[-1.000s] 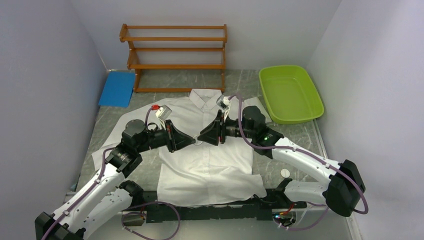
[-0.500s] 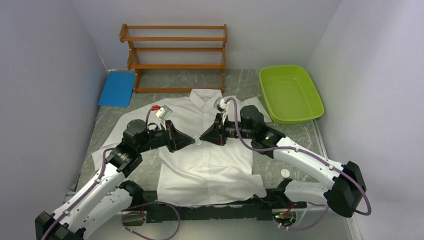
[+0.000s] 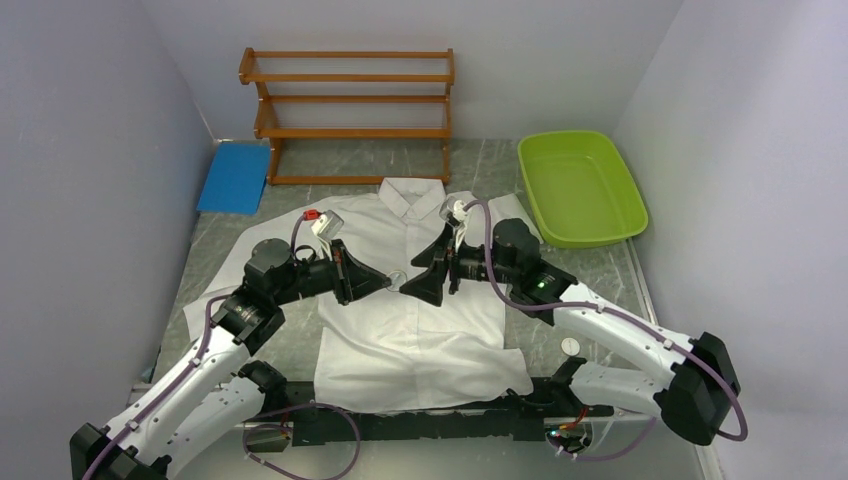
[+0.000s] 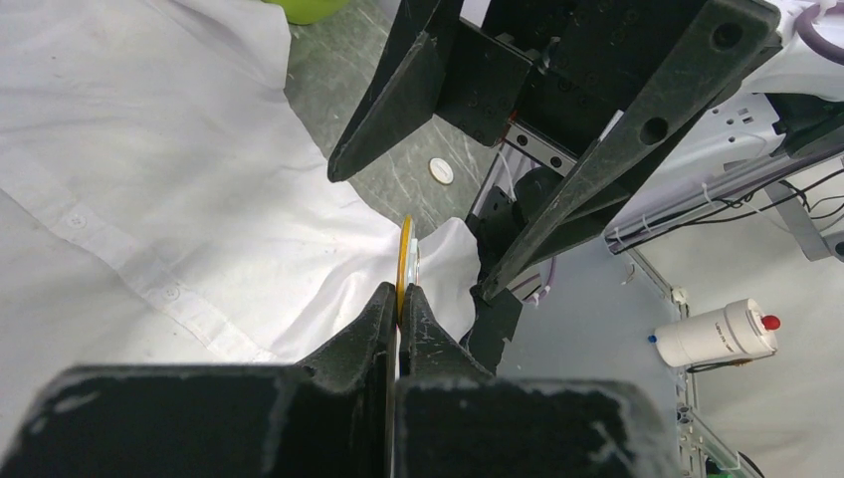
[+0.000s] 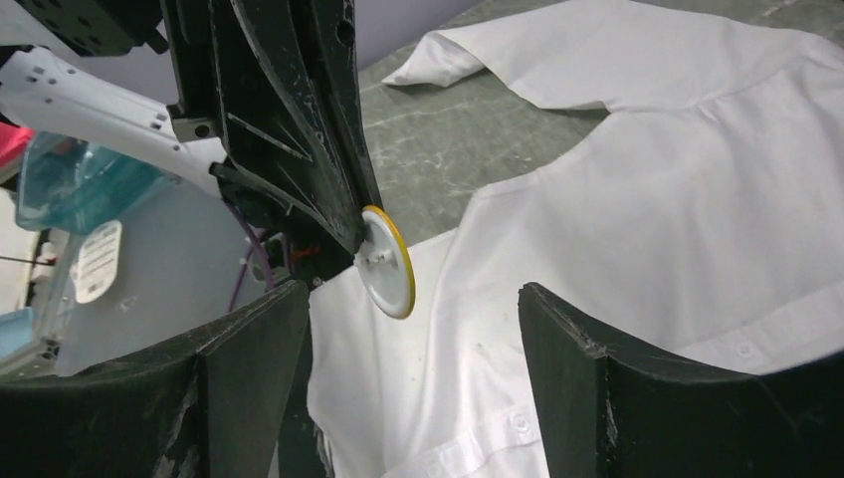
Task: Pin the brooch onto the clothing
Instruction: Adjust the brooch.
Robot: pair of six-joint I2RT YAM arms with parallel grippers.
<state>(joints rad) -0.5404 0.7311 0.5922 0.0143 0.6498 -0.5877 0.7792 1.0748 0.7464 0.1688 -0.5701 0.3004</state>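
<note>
The white shirt [image 3: 420, 330] lies flat on the table, collar toward the back; it also shows in the left wrist view [image 4: 149, 179] and the right wrist view [image 5: 677, 219]. My left gripper [image 3: 393, 279] is shut on the brooch [image 5: 388, 261], a round white disc with a yellow rim, held edge-on above the shirt's chest [image 4: 407, 261]. My right gripper [image 3: 418, 272] is open and empty, just right of the brooch, its fingers [image 5: 587, 398] spread wide on either side of it.
A green tub [image 3: 580, 188] stands at the back right. A wooden rack [image 3: 350, 110] stands at the back wall, a blue pad [image 3: 235, 175] left of it. A small white disc [image 3: 570, 346] lies on the table near the right arm.
My right gripper has let go of the brooch, opened and drawn back a little to the right. My left gripper keeps hold of the brooch in place.
</note>
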